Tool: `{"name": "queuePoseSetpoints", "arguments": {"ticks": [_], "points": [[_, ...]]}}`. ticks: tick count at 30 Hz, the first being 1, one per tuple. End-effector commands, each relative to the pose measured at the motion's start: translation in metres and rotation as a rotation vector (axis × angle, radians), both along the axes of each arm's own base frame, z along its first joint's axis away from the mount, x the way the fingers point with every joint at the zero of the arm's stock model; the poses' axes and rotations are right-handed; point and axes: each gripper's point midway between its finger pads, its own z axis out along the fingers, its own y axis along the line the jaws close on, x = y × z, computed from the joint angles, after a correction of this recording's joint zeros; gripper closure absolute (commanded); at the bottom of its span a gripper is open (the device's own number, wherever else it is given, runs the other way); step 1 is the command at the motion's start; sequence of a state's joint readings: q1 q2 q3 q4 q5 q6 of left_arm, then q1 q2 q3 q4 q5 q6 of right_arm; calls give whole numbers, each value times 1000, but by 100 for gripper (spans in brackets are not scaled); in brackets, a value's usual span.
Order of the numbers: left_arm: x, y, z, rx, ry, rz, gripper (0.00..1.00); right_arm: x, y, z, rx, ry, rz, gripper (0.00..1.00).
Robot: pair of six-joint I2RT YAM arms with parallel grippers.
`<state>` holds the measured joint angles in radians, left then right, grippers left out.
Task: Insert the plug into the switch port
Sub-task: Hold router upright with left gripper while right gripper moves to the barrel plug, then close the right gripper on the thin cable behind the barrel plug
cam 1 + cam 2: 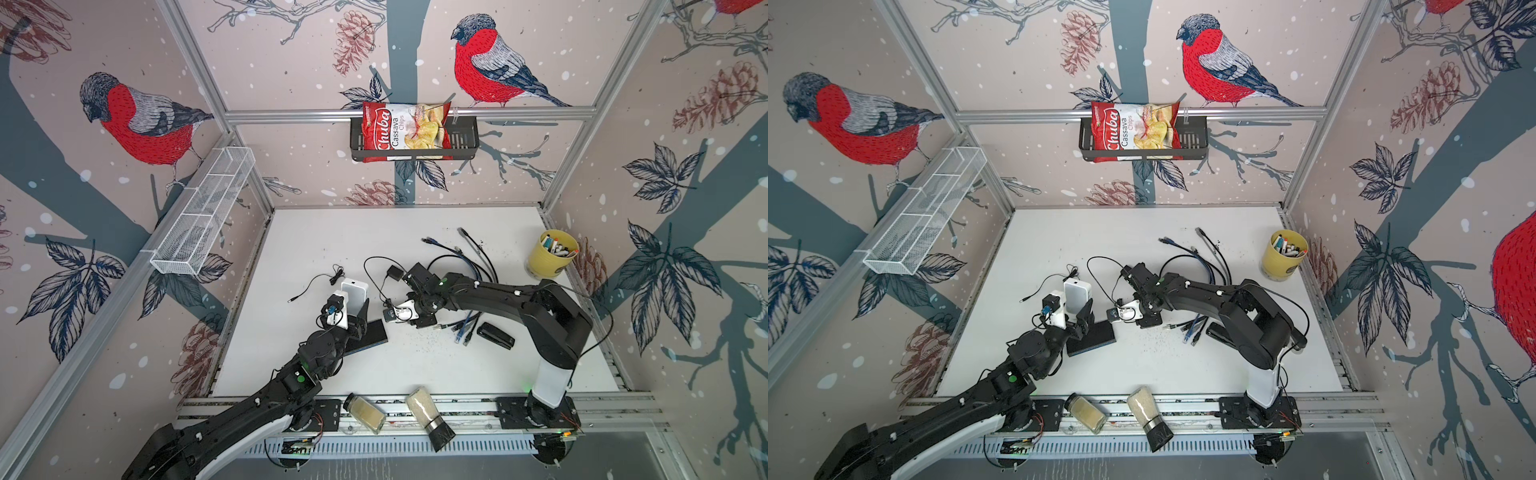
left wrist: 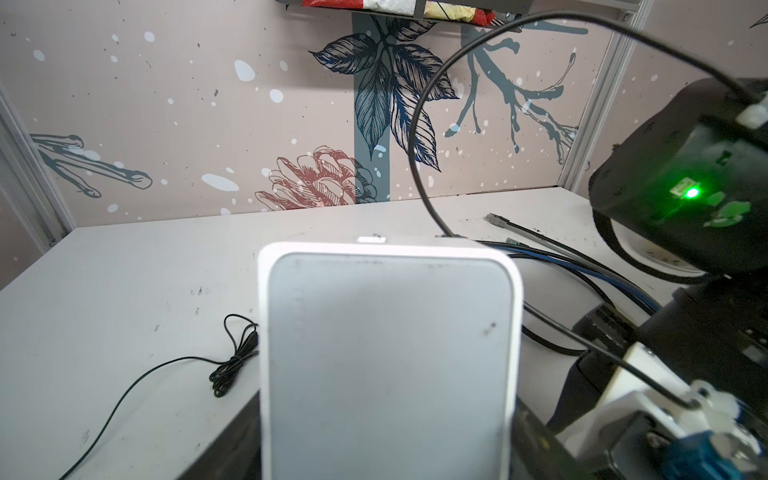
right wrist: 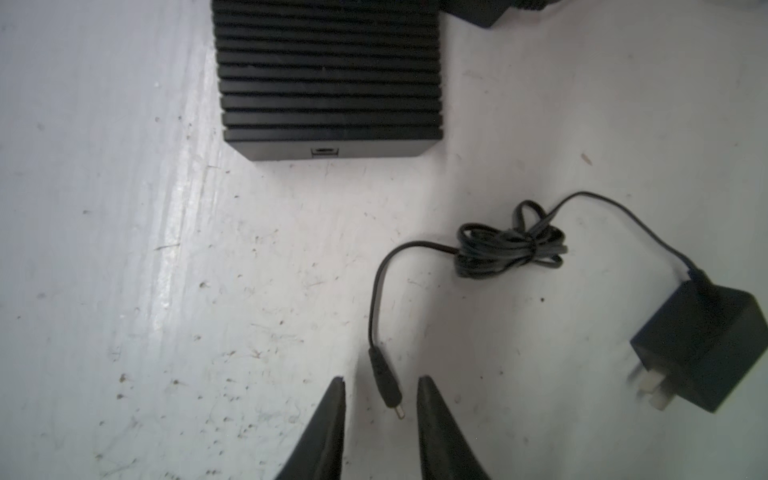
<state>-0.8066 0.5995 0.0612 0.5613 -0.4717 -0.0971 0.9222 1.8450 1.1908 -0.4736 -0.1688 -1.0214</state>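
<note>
Item: plug (image 3: 388,388); lies on the table (image 1: 415,374) between the spread fingers of the right gripper (image 3: 381,380), apparently untouched; near a black box (image 3: 328,79).
Switch (image 2: 388,357): white, upright; left gripper (image 1: 1079,318) appears clamped on its base.
Progress: early, by my reading; switch presented; plug still to pinch, lift, align and insert.
Containers: yellow cup (image 1: 540,266) holds markers (image 1: 559,247); wall basket (image 1: 465,143) holds a chip bag (image 1: 405,129); mesh rack (image 1: 199,224) looks empty.
</note>
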Motion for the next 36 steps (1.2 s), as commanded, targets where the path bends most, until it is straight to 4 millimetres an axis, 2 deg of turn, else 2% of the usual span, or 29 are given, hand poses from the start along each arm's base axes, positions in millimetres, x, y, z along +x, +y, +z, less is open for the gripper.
{"name": "queuePoseSetpoints", "arguments": {"ticks": [1, 10, 16, 19, 23, 26, 29, 31, 36], "points": [[0, 0, 0, 9, -3, -5, 66, -8, -2, -6, -41, 36, 17, 68], [-2, 3, -1, -1, -9, -3, 66, -2, 2, -18, -90, 29, 14, 68], [-3, 3, -1, -6, -11, -8, 67, 2, -3, -26, -139, 24, -3, 74], [-3, 3, -1, -3, -12, -9, 66, 2, -4, -29, -153, 27, -7, 80], [-3, 1, 0, 0, -14, -13, 66, 2, -3, -28, -149, 46, -9, 95], [-3, 1, 1, 2, -15, -15, 66, 2, 1, -23, -118, 69, -13, 99], [-2, 0, 1, 4, -13, -17, 66, 5, 9, -14, -42, 95, -35, 100], [-2, -1, 0, 7, -10, -20, 67, 14, 19, 0, 63, 115, -90, 100], [-1, -4, -1, 13, -2, -30, 67, 44, 40, 49, 368, 216, -287, 100]]}}
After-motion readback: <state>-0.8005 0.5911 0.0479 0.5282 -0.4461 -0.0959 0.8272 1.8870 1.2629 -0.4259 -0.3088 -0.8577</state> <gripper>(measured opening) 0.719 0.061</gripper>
